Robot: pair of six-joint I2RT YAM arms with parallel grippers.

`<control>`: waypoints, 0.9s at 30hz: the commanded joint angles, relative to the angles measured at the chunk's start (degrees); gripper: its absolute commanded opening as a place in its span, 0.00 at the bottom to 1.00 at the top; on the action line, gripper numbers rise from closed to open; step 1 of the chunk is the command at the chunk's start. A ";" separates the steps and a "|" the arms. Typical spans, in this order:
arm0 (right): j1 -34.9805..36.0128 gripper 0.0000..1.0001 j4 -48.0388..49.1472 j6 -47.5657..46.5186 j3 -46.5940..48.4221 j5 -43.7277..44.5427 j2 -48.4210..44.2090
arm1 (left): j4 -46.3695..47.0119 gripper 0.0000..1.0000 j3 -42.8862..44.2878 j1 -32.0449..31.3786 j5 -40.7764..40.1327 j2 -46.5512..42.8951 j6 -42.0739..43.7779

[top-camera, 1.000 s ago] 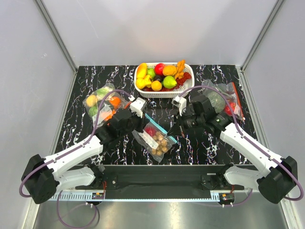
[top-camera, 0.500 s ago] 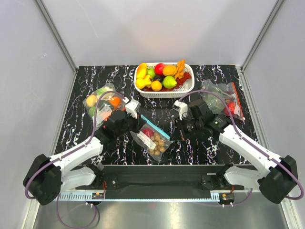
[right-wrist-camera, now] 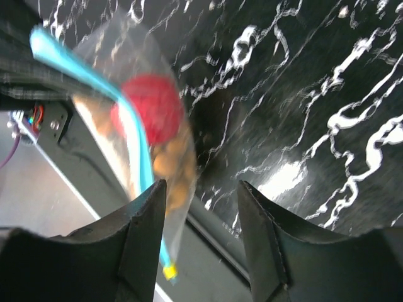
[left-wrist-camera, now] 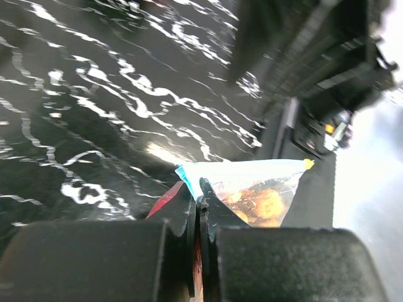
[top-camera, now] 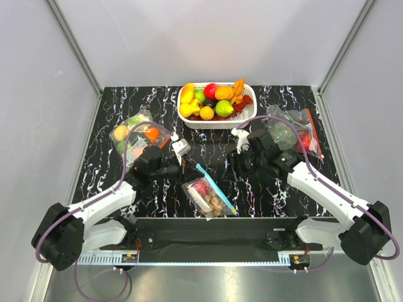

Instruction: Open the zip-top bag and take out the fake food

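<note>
The left gripper [left-wrist-camera: 200, 189] is clamped on a corner of the bag [top-camera: 211, 195], which is seen at the lower centre of the top view (red fruit [right-wrist-camera: 151, 108] and brown balls [right-wrist-camera: 171, 165] inside). The right gripper [right-wrist-camera: 201, 187] is spread, with nothing held.

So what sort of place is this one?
Probably a lab test cell: plain grey walls on metal framing, a black marbled table, and a white basket of plastic-looking fruit.

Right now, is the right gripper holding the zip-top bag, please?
No: the right gripper stands open in its wrist view, and the zip-top bag sits beyond its fingers, unclamped.
</note>
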 commanded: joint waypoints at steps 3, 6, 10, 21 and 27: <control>0.52 0.56 6.01 -1.70 2.40 2.77 1.96 | 3.80 0.00 2.43 0.27 8.15 0.63 -0.48; 0.52 0.56 6.45 -1.79 1.45 -1.62 2.76 | 3.71 0.00 2.60 0.27 8.24 0.72 -0.48; 0.60 0.56 6.98 -1.26 -1.02 -5.67 1.71 | 3.62 0.00 2.78 0.44 8.24 0.72 -0.40; 1.57 0.56 10.14 1.64 -6.73 -11.92 -1.72 | 3.97 0.00 3.48 0.88 8.85 0.89 -1.19; 2.89 0.56 11.81 2.43 -7.79 -12.71 -1.37 | 3.88 0.00 3.57 0.97 9.03 1.07 -1.27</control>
